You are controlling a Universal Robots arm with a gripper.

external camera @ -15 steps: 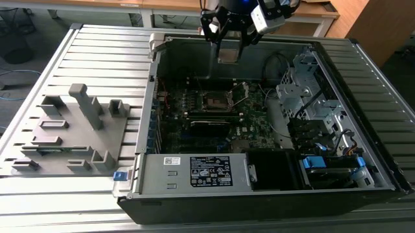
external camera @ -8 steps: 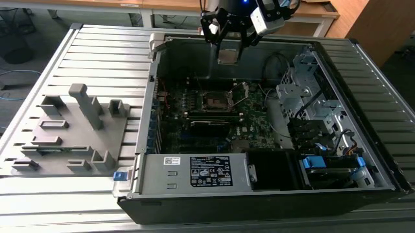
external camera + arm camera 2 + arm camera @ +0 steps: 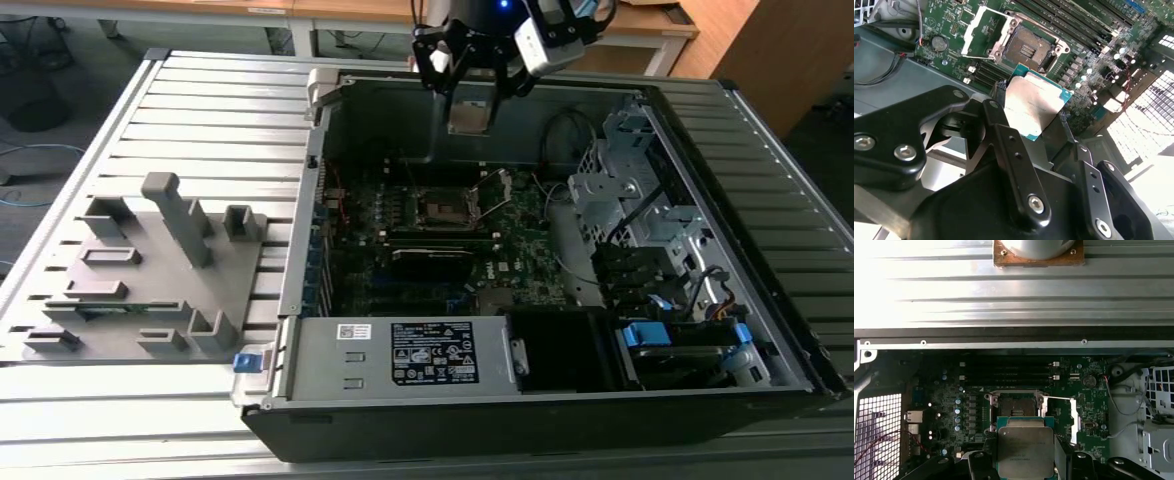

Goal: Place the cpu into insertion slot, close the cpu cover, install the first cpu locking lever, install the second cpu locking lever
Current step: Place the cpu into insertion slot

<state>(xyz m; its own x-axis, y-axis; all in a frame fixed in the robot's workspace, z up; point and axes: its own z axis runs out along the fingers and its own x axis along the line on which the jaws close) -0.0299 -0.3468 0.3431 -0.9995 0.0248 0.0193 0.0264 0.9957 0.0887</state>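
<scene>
My gripper (image 3: 470,92) hangs over the far part of the open computer case, shut on the cpu (image 3: 470,116), a flat square chip with a dull silver top. In both wrist views the cpu (image 3: 1033,104) (image 3: 1025,450) sits clamped between the two black fingers (image 3: 997,122) (image 3: 983,460). The insertion slot (image 3: 443,208) (image 3: 1030,46) (image 3: 1015,406) lies below on the motherboard with its dark centre bare. The cpu cover (image 3: 980,31) (image 3: 1073,419), a thin silvery frame, stands swung open beside the slot. The chip is well above the slot and apart from it.
A grey fixture tray (image 3: 147,270) with upright blocks lies on the slatted table at the exterior view's left. Inside the case are a labelled power supply (image 3: 430,352), a drive cage (image 3: 638,195) with cables, and long black memory sticks (image 3: 1009,371) beside the socket.
</scene>
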